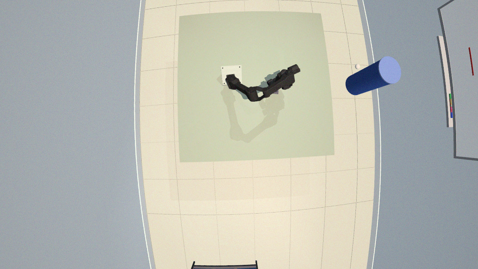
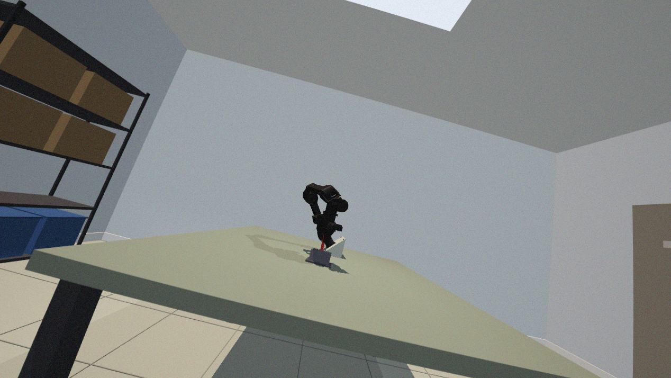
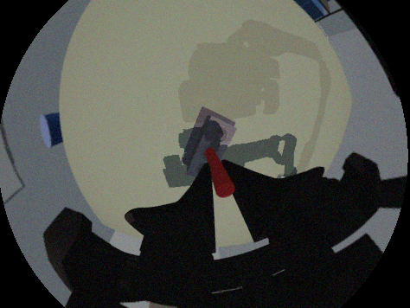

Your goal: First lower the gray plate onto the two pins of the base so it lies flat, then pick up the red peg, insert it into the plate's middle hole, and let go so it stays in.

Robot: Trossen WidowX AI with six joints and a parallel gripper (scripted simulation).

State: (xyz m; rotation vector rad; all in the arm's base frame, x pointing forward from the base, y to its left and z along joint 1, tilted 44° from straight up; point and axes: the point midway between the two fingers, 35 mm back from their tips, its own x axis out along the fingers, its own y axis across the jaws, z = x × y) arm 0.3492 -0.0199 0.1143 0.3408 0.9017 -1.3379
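My gripper (image 3: 214,164) is shut on the red peg (image 3: 221,179) (image 2: 322,242). The peg's narrower-looking lower end points down toward a purple-gray block (image 2: 320,257) (image 1: 276,92), the base and the gray plate seen together. In the wrist view the base-and-plate stack (image 3: 229,125) lies just beyond the peg's tip, partly in shadow, with a dark round shape on its top. In the exterior view the peg stands nearly upright right above or at the stack's top. Whether its tip is in the hole, and how flat the plate lies, I cannot tell.
The pale green table (image 1: 207,140) (image 2: 225,281) carries the arm and the stack. A white mounting plate (image 1: 236,71) (image 2: 338,247) is at the arm's foot. A blue cylinder (image 1: 368,77) stands off the table's right side. Arm shadows fall around the stack.
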